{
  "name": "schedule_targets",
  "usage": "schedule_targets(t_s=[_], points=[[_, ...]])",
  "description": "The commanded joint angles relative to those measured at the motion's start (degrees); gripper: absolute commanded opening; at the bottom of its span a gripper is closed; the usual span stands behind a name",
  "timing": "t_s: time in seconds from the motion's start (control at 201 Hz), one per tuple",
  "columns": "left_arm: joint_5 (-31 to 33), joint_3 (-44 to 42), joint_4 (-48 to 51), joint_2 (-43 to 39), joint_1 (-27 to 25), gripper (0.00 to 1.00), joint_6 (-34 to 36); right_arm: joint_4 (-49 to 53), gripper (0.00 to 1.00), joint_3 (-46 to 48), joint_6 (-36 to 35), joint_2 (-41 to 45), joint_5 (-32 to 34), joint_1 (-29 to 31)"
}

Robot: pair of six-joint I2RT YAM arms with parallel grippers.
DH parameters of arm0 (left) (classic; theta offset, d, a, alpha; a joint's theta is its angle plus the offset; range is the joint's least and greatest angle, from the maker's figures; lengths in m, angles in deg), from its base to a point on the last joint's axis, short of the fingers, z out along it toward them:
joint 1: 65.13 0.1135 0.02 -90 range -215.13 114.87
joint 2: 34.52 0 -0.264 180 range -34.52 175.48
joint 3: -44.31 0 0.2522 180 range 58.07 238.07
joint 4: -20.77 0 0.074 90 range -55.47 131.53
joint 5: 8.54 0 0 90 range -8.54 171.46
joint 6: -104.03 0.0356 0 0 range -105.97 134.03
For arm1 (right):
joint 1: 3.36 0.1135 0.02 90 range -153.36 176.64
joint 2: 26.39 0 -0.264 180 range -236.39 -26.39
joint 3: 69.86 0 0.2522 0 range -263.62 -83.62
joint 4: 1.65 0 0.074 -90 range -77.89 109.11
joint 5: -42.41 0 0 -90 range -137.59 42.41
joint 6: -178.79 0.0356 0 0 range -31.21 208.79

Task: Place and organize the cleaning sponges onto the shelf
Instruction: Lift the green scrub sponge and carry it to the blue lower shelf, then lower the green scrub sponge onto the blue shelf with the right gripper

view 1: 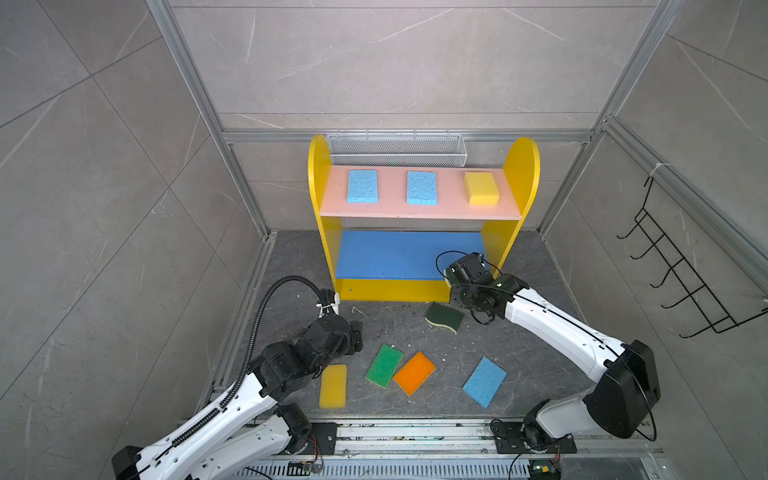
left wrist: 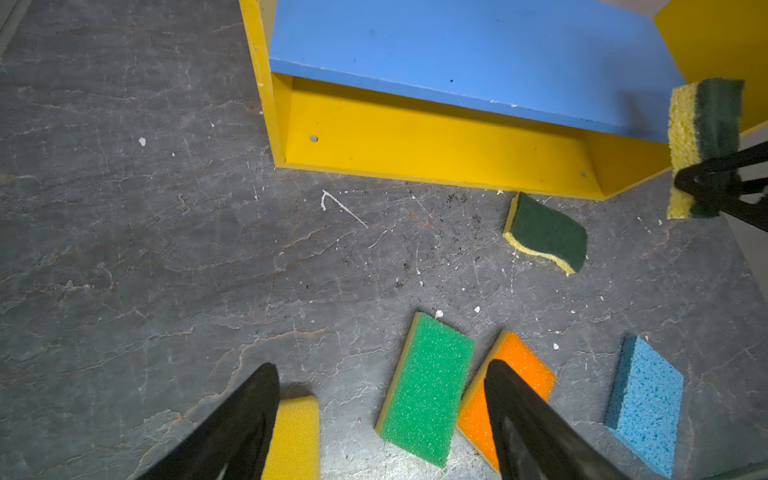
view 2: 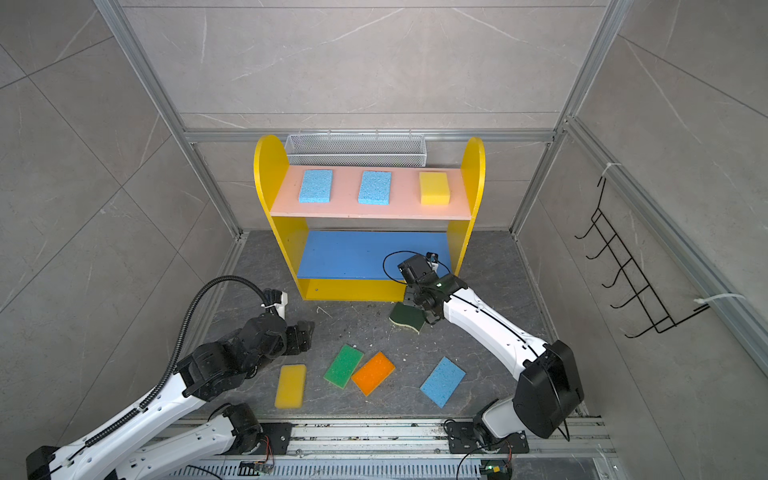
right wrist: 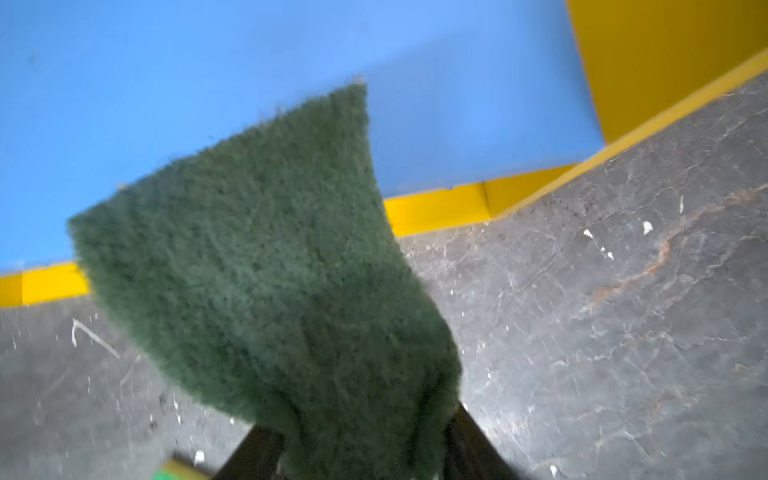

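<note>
Top views, shelf: the shelf stands at the back. Its pink board carries a first blue sponge, a second blue sponge and a shelved yellow sponge, spaced in a row. The blue board has no sponge lying on it.
Top views, floor: on the floor lie a loose yellow sponge, a green sponge just beside an orange sponge, a loose blue sponge, and a floor scourer near the shelf's base.
Top views, arms: the right gripper is at the blue board's front right corner, its jaws hidden under its own wrist. The left gripper hangs over the floor near the loose yellow sponge.
Left wrist view: the left gripper's fingers stand wide apart with nothing between them. The right gripper is clamped on one end of the held scourer, which stands on edge at the blue board's front, close to the yellow side panel.
Right wrist view: the held scourer, blurred, fills the middle, its free end over the blue board's front edge.
Risk, snag: the scourer is soft and gripped by one end, so it could probably catch on the board's edge or the side panel and fold.
Risk, drop: if released too near the front edge, it would likely tip off towards the floor scourer.
Risk, clearance: the pink board overhangs, so reaching deeper may knock the wrist against it.
</note>
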Motion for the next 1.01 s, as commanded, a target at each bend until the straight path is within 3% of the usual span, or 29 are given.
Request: schedule_targets(t_s=[0.0,0.488,1.006], points=[[1.62,1.52,-2.25,0.24,-0.05,0.81,2.90,-2.70,0.51,-3.38,2.18,-2.11,-1.81,-1.90],[3.23,0.64,-4.76,3.05,0.39,0.81,3.94,-2.06,0.54,-17.74,0.44,-12.48,3.17,-3.83],[3.78,0.38,-6.40,5.59,1.00,0.81,4.77,-0.08,0.56,-21.68,-1.68,-18.83,7.90,-4.88]])
